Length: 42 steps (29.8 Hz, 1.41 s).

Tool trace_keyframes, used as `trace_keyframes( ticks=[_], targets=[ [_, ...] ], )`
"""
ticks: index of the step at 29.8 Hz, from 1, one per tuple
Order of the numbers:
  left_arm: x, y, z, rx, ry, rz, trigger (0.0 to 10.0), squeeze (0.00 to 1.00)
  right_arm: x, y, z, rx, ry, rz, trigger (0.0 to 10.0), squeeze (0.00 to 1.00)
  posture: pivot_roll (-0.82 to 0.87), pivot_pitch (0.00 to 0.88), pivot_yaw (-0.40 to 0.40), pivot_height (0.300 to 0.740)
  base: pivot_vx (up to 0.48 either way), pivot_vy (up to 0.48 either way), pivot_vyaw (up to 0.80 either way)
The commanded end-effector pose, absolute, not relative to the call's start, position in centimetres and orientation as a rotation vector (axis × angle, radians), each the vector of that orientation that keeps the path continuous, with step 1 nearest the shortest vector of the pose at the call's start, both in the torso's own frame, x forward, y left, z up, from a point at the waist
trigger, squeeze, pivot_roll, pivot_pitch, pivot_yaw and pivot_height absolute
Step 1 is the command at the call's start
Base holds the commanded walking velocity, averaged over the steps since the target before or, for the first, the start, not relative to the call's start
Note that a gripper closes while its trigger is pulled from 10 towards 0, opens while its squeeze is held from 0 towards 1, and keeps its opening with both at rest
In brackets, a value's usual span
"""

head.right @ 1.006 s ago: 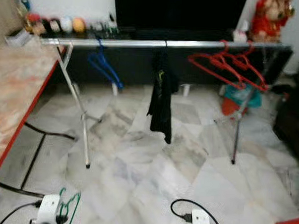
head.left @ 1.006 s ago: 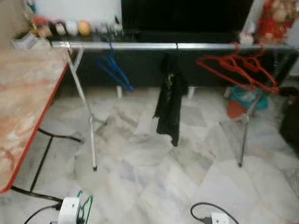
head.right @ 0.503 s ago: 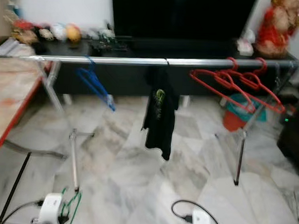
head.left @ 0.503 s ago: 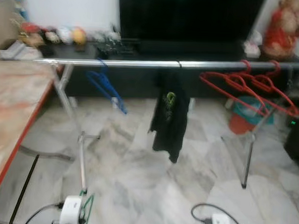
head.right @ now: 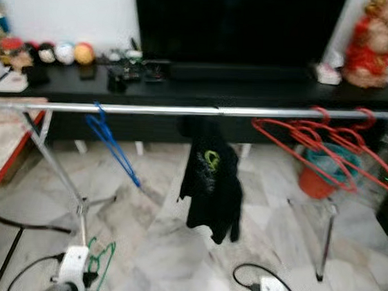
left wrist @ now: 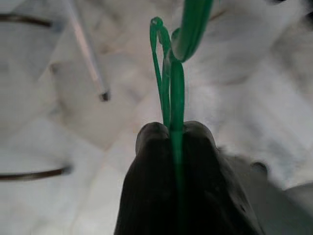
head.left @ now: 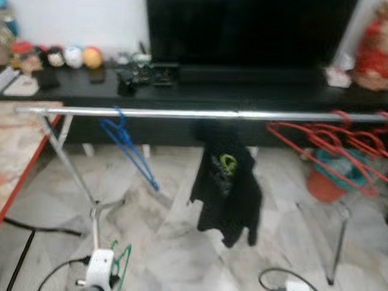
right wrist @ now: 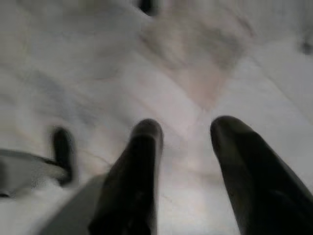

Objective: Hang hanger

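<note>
The green hanger (left wrist: 172, 73) is clamped between the two black fingers of the left gripper (left wrist: 176, 134), which are closed on its wire. In the head views the hanger is carried low at the robot's left side, above the marble floor (head.left: 176, 248) and well below the rail. The right gripper (right wrist: 186, 132) is held with its fingers spread apart and nothing between them; it points down at bare floor.

The target is judged to be the silver clothes rail (head.left: 182, 113), which runs across the scene in front of a black TV cabinet (head.left: 248, 93). Already on the rail are a blue hanger (head.left: 126, 146) near its left end, a black garment (head.left: 227, 192) at the middle, and a cluster of red hangers (head.left: 329, 148) toward the right end. Bare stretches of rail are seen between the blue hanger and the garment, and between the garment and the red hangers.

Progress is judged as follows: the pick-up is complete and the rail is faced, though the views are blurred. Left to do are the lifting of the green hanger to rail height, the hooking of it over a bare stretch, and its release.
</note>
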<state>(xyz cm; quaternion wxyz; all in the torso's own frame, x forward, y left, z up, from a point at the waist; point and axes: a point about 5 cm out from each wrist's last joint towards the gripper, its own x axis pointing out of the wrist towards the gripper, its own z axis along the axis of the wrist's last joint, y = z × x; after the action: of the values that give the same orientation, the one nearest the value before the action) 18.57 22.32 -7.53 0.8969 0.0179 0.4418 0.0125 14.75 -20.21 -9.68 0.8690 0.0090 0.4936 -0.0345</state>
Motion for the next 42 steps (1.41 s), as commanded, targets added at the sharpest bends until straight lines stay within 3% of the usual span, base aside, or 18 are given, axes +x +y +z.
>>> trace_keyframes(
  ticks=[1,15,42],
  targets=[
    [19.10,21.67,-7.41,0.034,0.905,0.011,10.0,0.00,13.86,-21.27,-9.83,0.001,1.058,-0.096,10.0,0.00,-0.10,0.000,0.005,0.740,0.000,0.000,0.00],
    [18.86,21.81,-7.53,0.062,0.918,0.016,10.0,0.00,13.93,-21.29,-9.80,0.001,1.056,-0.098,10.0,0.00,-0.10,0.000,0.007,0.740,0.000,-0.020,0.00],
    [19.59,21.34,-7.24,0.066,0.895,0.006,10.0,0.00,14.04,-21.31,-9.76,0.000,1.054,-0.095,10.0,0.00,-0.10,0.000,0.005,0.740,0.000,-0.416,0.00]
  ],
)
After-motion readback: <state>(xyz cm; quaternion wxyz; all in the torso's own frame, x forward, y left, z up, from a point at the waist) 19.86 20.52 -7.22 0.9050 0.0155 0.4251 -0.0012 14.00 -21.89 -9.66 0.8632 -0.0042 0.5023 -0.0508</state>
